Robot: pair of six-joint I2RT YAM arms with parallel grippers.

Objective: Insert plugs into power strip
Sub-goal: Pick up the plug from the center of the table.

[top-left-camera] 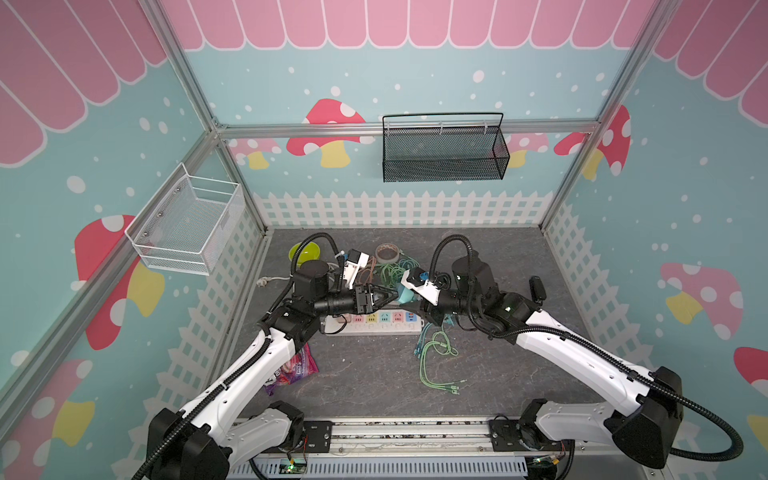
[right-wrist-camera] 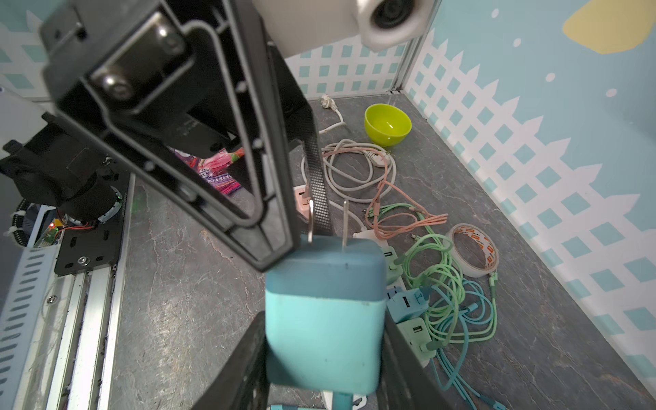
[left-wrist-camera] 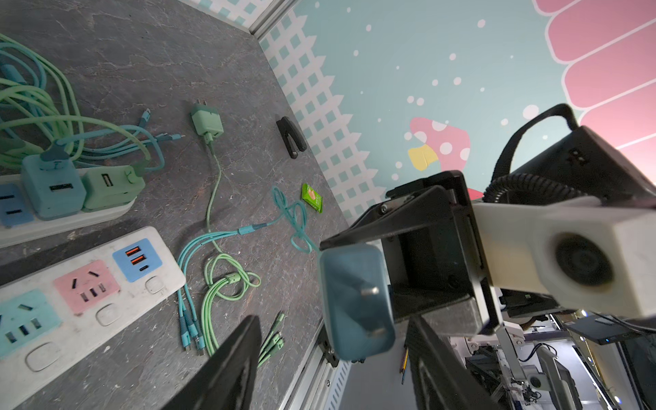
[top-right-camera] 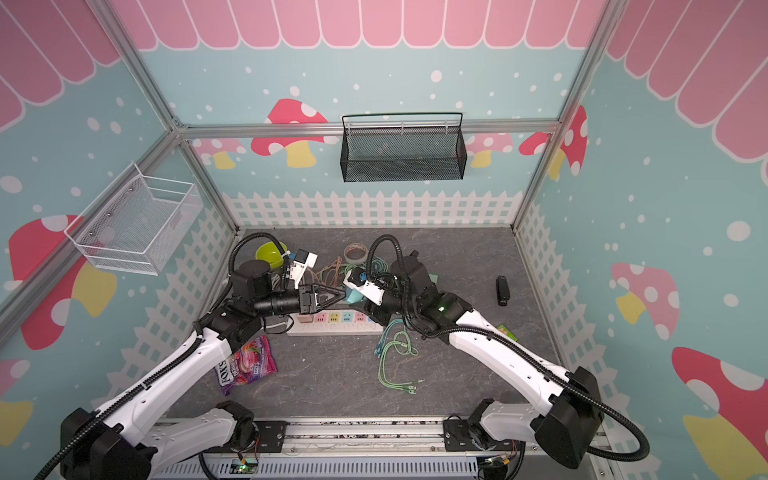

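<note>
My right gripper (right-wrist-camera: 323,326) is shut on a teal plug (right-wrist-camera: 324,312), held above the table with its two metal prongs pointing at my left gripper (left-wrist-camera: 333,321). The left fingers (left-wrist-camera: 241,358) stand open on either side of this plug (left-wrist-camera: 356,301), with gaps showing. In both top views the grippers meet over the power strip (top-left-camera: 374,322) (top-right-camera: 332,324), whose pastel sockets (left-wrist-camera: 87,285) are bare but for a pink plug at the left end. A second strip (left-wrist-camera: 64,220) behind it holds a teal plug (left-wrist-camera: 53,188) and a mint plug (left-wrist-camera: 110,186). Another mint plug (left-wrist-camera: 207,122) lies loose on the table.
Green and teal cables (top-left-camera: 436,353) sprawl in front of the strip, and more are tangled behind it (right-wrist-camera: 447,284). A lime bowl (top-left-camera: 305,252), tape roll (top-left-camera: 387,252), white cord (right-wrist-camera: 355,170), candy bag (top-right-camera: 247,365), black stapler (top-right-camera: 502,291) and green packet (left-wrist-camera: 312,197) lie around.
</note>
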